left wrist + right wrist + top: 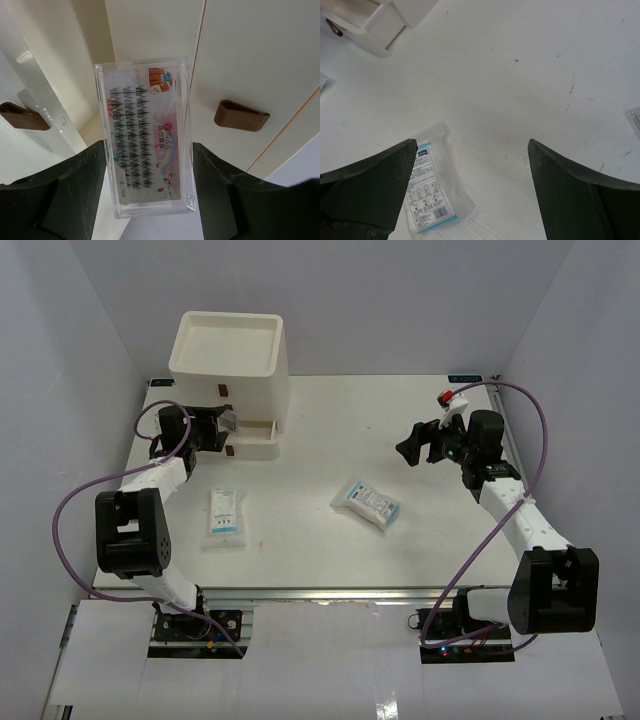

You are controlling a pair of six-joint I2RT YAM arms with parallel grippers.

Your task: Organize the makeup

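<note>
My left gripper (218, 426) is shut on a small pink-white flat packet (228, 420), a clear case of false lashes. It holds the packet just in front of the white drawer box (230, 360). In the left wrist view the packet (142, 125) sits upright between the gripper's (149, 148) dark fingers (75, 190), facing the drawer fronts. Two flat white-blue sachet packs lie on the table, one at the left (224, 517) and one at the middle (366, 503). My right gripper (418, 446) is open and empty above the table at the right. It (472, 145) looks down beside a sachet pack (427, 187).
The drawer box has an open tray on top and brown handles (241, 115). Its lower drawer (255, 442) is pulled out. A small red and white object (447, 397) sits on my right arm. Walls enclose the table on three sides.
</note>
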